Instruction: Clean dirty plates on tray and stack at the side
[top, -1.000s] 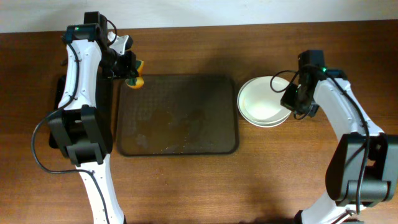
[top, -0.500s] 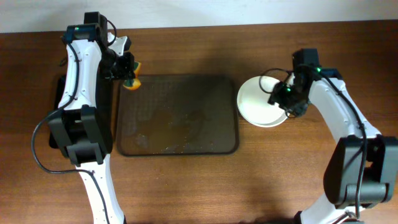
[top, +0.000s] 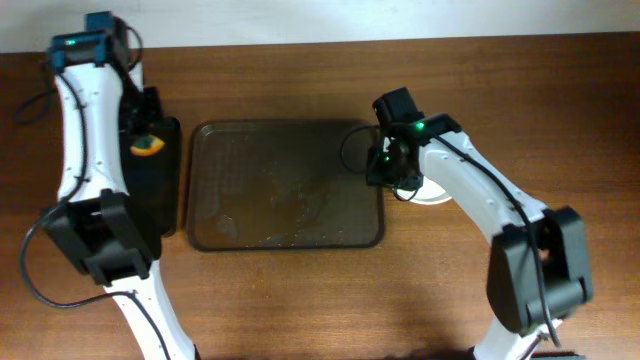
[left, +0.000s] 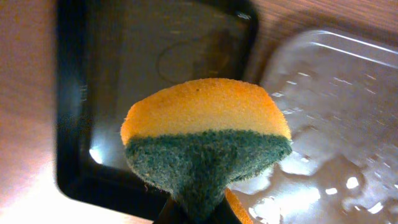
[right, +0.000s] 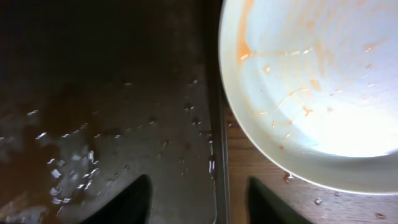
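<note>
The brown tray (top: 285, 185) lies mid-table, wet and smeared, with no plate on it. Just off its right edge on the wood sits a stack of plates (top: 436, 193), mostly hidden under my right arm. In the right wrist view the top white plate (right: 317, 81) shows thin orange streaks and droplets. My right gripper (top: 385, 165) (right: 199, 205) hangs open over the tray's right rim (right: 217, 155), nothing between its fingers (right: 127, 202). My left gripper (top: 147, 150) is shut on an orange-and-green sponge (left: 205, 137) above the black tray (left: 155, 62).
The narrow black tray (top: 160, 190) lies left of the brown tray, rims nearly touching. Bare wood lies in front of both trays and to the far right. The white wall edge runs along the back of the table.
My right gripper opened, left the plate stack and moved left to the tray's right rim. My left arm carried the sponge left from the tray's back-left corner to over the black tray.
</note>
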